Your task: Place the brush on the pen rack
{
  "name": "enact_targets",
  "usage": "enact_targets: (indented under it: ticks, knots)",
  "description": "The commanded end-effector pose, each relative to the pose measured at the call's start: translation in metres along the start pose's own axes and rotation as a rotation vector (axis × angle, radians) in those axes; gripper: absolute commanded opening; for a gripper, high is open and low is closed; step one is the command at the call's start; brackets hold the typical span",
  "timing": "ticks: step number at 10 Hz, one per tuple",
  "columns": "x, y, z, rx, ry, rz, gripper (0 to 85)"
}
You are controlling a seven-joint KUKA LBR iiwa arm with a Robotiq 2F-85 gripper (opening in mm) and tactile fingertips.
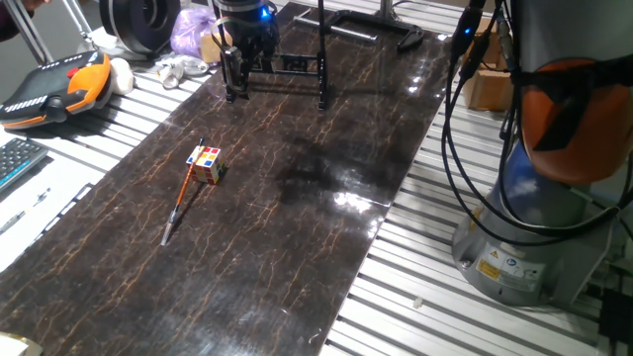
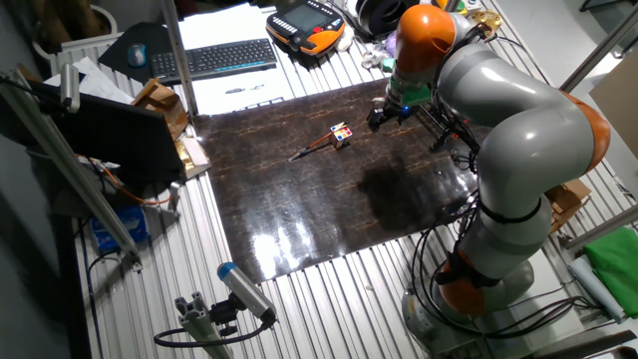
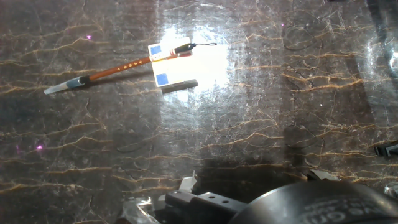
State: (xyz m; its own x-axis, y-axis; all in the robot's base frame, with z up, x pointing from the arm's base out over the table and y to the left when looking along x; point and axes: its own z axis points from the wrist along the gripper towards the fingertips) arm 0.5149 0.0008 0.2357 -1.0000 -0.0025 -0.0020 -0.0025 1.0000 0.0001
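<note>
Beside the pen rack [image 1: 297,67], at the far end of the dark marbled mat [image 1: 297,237] on the desk [image 1: 554,326], hangs the end effector [image 1: 237,77]. Its black fingers point down next to the rack's left leg. They are clear of the mat; whether they touch the rack cannot be told, and how far apart the fingers stand is not clear in any view; nothing shows between them.

The brush [image 1: 181,203] lies with only its tip end on the mat, well apart from the rack. Its orange-brown shaft rests across the top of the puzzle cube [image 1: 207,164], and the greyish tip end points away from the rack.

One fixed view shows the rack as two upright legs joined by a lattice crossbar, with the end effector close against it. The other fixed view shows the whole arm [image 2: 518,150] bending over the rack [image 2: 449,125], which it partly hides, and the end effector [image 2: 384,118] near the cube [image 2: 341,136] and brush [image 2: 314,148]. It also shows a keyboard [image 2: 214,60] and an orange teach pendant [image 2: 309,25] beyond the mat.

The hand view alone shows the brush [image 3: 118,67] in detail: a pale tip, a dark ferrule, a dark end with a thin loop resting over the cube [image 3: 168,62], washed out by glare. Only the rack's feet show, at that view's edges.
</note>
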Motion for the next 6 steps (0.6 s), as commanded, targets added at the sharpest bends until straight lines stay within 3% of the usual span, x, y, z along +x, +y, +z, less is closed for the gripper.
enact_targets:
  ticks: [1, 6]
  knots:
    - [0.0000, 0.0000, 0.0000, -0.026, -0.009, 0.028, 0.7]
    - [-0.0005, 0.0011, -0.0018, -0.026, -0.006, 0.030, 0.7]
